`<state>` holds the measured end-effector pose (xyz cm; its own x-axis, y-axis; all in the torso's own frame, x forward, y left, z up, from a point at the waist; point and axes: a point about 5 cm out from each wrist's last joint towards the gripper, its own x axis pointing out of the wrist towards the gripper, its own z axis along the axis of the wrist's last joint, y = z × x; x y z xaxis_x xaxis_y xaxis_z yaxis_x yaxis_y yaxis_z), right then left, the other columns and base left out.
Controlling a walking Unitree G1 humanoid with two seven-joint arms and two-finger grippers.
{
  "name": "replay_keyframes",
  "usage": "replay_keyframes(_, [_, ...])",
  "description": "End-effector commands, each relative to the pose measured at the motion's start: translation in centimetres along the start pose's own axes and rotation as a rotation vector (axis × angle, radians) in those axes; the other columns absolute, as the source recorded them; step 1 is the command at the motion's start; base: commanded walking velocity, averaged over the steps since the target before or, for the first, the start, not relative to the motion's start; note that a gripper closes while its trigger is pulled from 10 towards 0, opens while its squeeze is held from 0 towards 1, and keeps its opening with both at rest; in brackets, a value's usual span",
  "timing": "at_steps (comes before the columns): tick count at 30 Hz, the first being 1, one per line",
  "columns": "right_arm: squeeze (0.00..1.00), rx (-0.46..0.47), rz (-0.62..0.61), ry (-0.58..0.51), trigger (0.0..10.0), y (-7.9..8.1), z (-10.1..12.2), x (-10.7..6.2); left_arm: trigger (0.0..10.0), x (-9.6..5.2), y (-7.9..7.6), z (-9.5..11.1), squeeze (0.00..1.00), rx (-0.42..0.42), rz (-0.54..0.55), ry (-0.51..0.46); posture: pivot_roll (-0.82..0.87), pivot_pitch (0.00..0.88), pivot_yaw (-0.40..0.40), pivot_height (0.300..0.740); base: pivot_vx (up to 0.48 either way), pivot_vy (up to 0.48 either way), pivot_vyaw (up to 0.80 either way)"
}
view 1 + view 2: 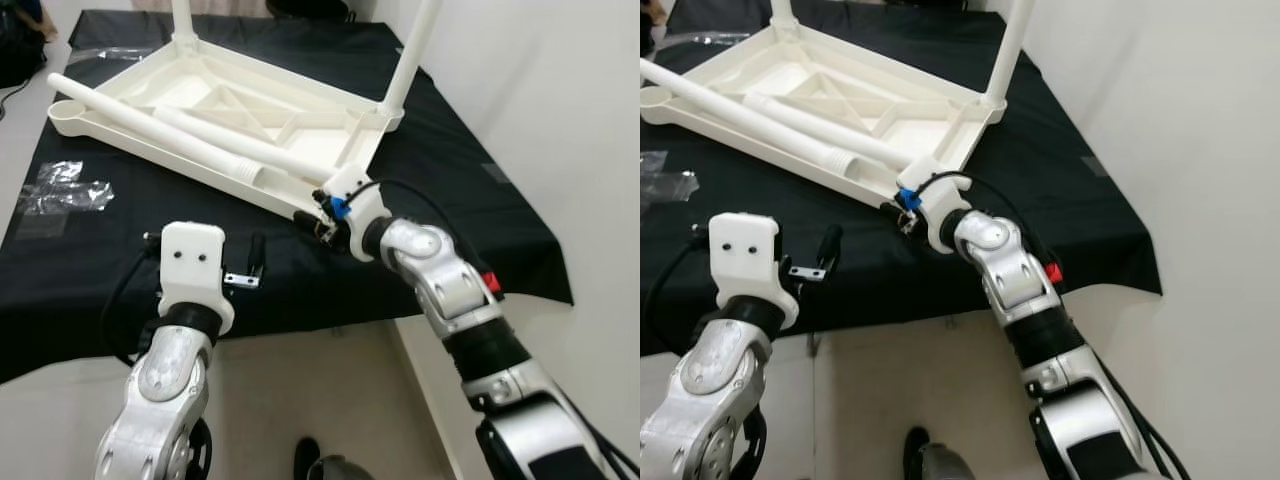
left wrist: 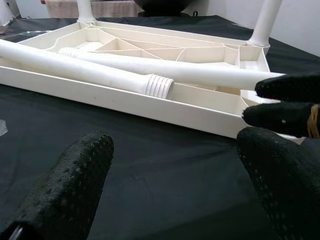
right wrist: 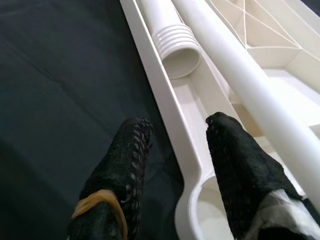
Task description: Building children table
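Nearest, the left end effector (image 1: 256,258) is held open and empty above the black-draped surface (image 1: 90,270). Beyond it, the right end effector (image 3: 175,165) is spread astride the upturned tabletop (image 1: 230,105) rim. The tabletop could be nudged; open room remains rightward.

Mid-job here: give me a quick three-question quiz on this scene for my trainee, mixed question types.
1. True or false: the upturned white plastic tabletop already has two legs standing upright in its far corners.
2. The right gripper straddles: A) a loose leg, B) the tabletop's near rim, C) the black cloth.
3. Fill in: two loose white plastic tube legs lie ___ the tabletop.

Key: 1 true; 2 B; 3 inside.
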<state>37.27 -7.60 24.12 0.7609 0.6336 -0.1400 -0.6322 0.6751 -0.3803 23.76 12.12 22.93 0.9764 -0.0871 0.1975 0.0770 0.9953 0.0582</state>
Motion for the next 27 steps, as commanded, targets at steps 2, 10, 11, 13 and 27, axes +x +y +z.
replay_keyframes(2, [0.00, -0.005, 0.038, 0.039, 10.0, 0.1, -0.2, 0.7, 10.0, -0.3, -0.1, 0.0, 0.00, -0.001, -0.003, 0.005, 0.02, 0.247, -0.152, 0.740, 0.000, 0.000, 0.00])
replay_keyframes(10, [0.00, 0.040, 0.070, 0.157, 10.0, -0.2, 0.0, 2.9, 10.0, -0.5, -0.1, 0.2, 0.00, 0.001, 0.001, 0.005, 0.03, 0.246, -0.164, 0.740, 0.000, 0.000, 0.00])
replay_keyframes(11, [0.00, 0.043, 0.082, 0.174, 10.0, -0.1, 0.0, 3.1, 10.0, -0.5, -0.2, 0.3, 0.00, 0.000, 0.001, 0.004, 0.03, 0.246, -0.167, 0.740, 0.000, 0.000, 0.00])
replay_keyframes(13, [0.00, 0.042, 0.083, 0.192, 10.0, -0.1, 0.1, 3.6, 10.0, -0.6, -0.4, 0.3, 0.00, -0.004, 0.000, 0.003, 0.03, 0.252, -0.169, 0.740, 0.000, 0.000, 0.00])
replay_keyframes(27, [0.00, 0.020, 0.043, 0.174, 10.0, -0.6, 2.1, 4.7, 10.0, -1.3, -0.7, 0.2, 0.00, -0.011, 0.001, 0.030, 0.03, 0.286, -0.187, 0.740, 0.000, 0.000, 0.00])
